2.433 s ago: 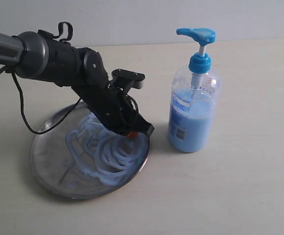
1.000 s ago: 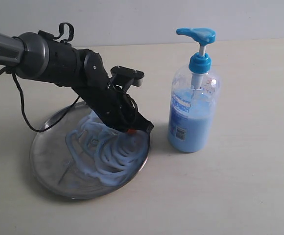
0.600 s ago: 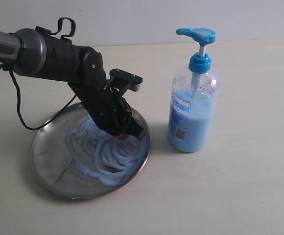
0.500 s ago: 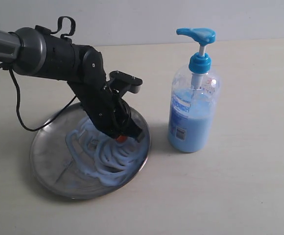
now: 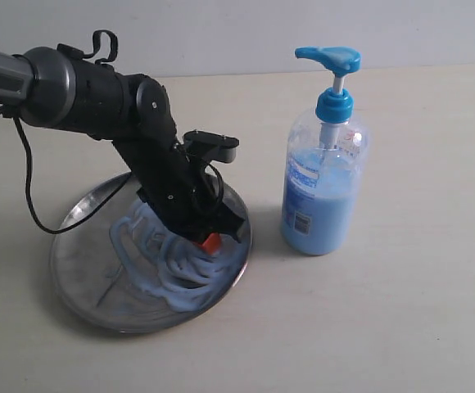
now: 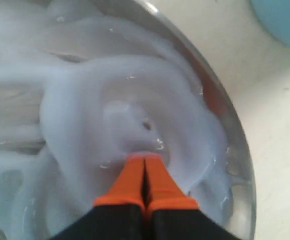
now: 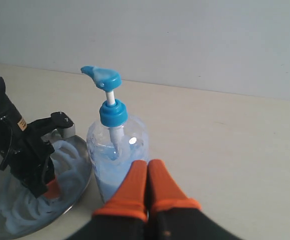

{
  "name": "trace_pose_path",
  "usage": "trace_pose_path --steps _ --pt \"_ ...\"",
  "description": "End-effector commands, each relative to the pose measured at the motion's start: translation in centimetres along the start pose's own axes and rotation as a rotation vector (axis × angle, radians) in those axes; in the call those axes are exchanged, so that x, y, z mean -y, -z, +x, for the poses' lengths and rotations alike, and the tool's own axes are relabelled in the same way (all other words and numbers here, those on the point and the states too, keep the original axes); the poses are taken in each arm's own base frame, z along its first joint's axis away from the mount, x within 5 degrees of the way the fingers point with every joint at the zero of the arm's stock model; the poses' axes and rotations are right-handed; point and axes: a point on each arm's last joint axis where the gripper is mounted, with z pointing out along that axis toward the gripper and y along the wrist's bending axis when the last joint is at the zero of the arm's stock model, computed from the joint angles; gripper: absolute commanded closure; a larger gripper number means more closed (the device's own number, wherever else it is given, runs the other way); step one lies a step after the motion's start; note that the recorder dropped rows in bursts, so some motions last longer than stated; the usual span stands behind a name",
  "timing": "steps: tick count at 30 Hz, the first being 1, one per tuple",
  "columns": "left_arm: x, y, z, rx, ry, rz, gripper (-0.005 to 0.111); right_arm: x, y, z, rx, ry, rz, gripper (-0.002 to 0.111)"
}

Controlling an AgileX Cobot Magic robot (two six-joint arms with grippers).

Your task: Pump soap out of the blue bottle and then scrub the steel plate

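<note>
The steel plate (image 5: 78, 274) lies on the table at the left, smeared with pale blue swirls of soap (image 5: 180, 274). My left gripper (image 5: 211, 242) is shut, its orange tips pressed into the soap (image 6: 110, 115) near the plate's right rim (image 6: 235, 150); nothing is held between the fingers. The blue bottle (image 5: 322, 188) stands upright just right of the plate, pump head up. My right gripper (image 7: 146, 165) is shut and empty, hovering apart from the bottle (image 7: 116, 155); it does not show in the exterior view.
A black cable (image 5: 33, 205) loops from the left arm down over the plate's far edge. Bare beige tabletop (image 5: 401, 311) stretches right and in front of the bottle. A pale wall (image 5: 237, 33) backs the table.
My left gripper has swept through the soap, from the plate's right rim slightly back toward its middle and lower, dragging the swirls. The bottle has stayed put.
</note>
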Motion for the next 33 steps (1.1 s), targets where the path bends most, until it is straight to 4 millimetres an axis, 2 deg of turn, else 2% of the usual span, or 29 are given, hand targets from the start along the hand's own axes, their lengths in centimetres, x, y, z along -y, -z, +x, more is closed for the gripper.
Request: trace_pose_path --steps 1,10,16,21,25,33 --pt "-0.3 -1.1 0.0 0.019 0.002 -0.012 0.107 0.0 0.0 0.2 0.008 0.002 0.002 0.108" --pt "-0.8 -1.1 -1.0 0.132 -0.009 -0.063 0.107 0.0 0.0 0.2 0.008 0.002 0.002 0.108" --pt "-1.4 -2.4 -0.6 0.089 -0.018 -0.091 0.107 0.0 0.0 0.2 0.008 0.002 0.002 0.108" --pt "-1.6 -2.4 -0.5 0.077 -0.043 -0.118 0.107 0.0 0.0 0.2 0.008 0.002 0.002 0.108" --pt "-2.7 -2.2 -0.2 0.040 -0.037 -0.162 0.107 0.0 0.0 0.2 0.008 0.002 0.002 0.108" --pt "-3.9 -1.8 1.1 -0.098 -0.014 -0.161 0.107 0.0 0.0 0.2 0.008 0.002 0.002 0.108"
